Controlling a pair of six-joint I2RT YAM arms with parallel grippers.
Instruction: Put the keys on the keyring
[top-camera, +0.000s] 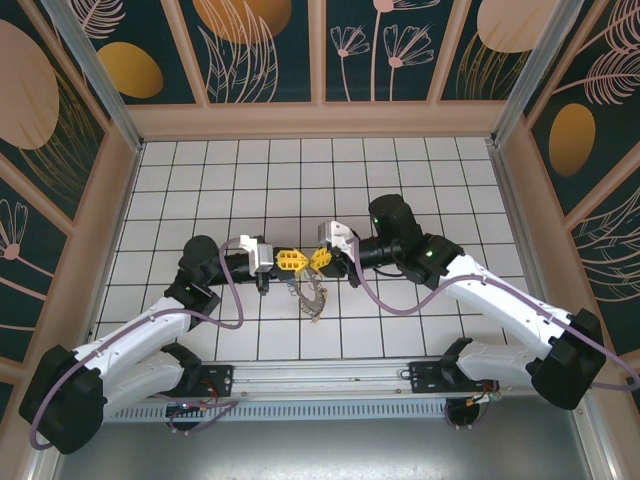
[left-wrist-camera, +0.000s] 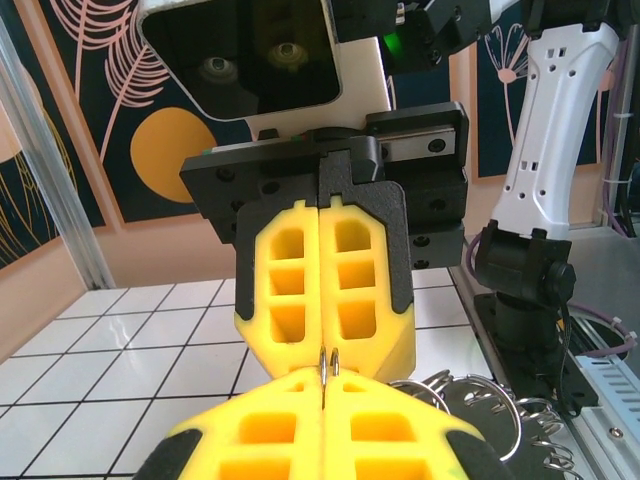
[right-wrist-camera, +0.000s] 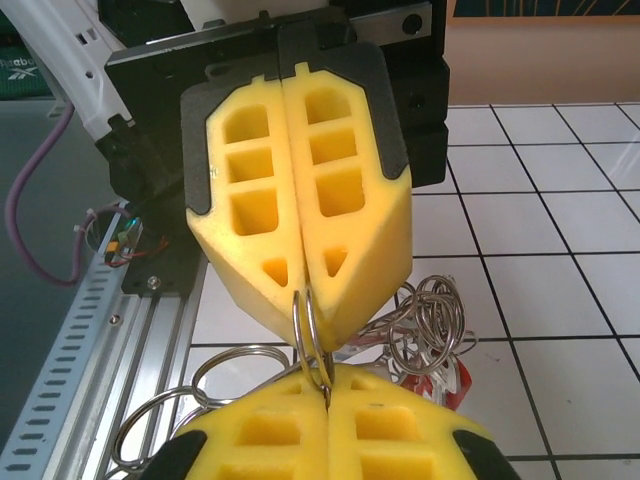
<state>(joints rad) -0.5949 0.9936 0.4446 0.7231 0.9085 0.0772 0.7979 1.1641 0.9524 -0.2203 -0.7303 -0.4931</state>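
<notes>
From above, I see both arms meeting tip to tip over the middle of the white tiled table (top-camera: 420, 180), the left gripper (top-camera: 298, 262) coming in from the left and the right gripper (top-camera: 314, 259) from the right. A bunch of wire rings and keys (top-camera: 310, 298) hangs just on the near side of them.

On the left wrist camera, my left gripper (left-wrist-camera: 325, 385) is pressed closed on the thin keyring (left-wrist-camera: 328, 368). The right gripper (left-wrist-camera: 326, 345) faces it, fingers together.

On the right wrist camera, the right gripper (right-wrist-camera: 328, 378) is clamped on the keyring (right-wrist-camera: 310, 335), whose upper end sits pinched in the left gripper (right-wrist-camera: 300, 298). Just right of it loose rings tangle around red-headed keys (right-wrist-camera: 443, 385).
</notes>
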